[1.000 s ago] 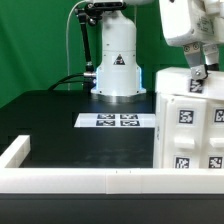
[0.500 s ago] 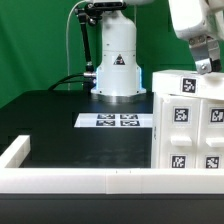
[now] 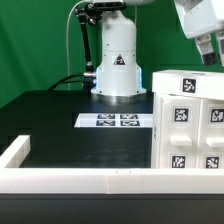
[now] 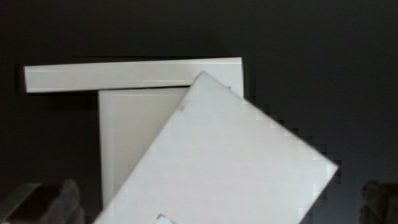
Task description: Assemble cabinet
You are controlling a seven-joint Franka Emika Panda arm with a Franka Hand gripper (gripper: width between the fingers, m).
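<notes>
The cabinet (image 3: 188,120), a large white box with black-and-white tags on its faces, stands at the exterior view's right near the front rail. My gripper (image 3: 208,55) hangs in the air above its top right corner, clear of it. In the wrist view the cabinet (image 4: 214,140) fills the middle as angled white panels on the black table. The dark, blurred fingers (image 4: 43,202) show far apart at either edge of the picture, so the gripper (image 4: 214,205) is open with nothing held between them.
The marker board (image 3: 116,121) lies flat on the black table in front of the arm's white base (image 3: 116,62). A long low white rail (image 3: 80,180) edges the table's front and left side. A green backdrop stands behind.
My gripper has lifted up and toward the exterior view's right, from touching the cabinet's top to just above it. The cabinet has shifted slightly left.
</notes>
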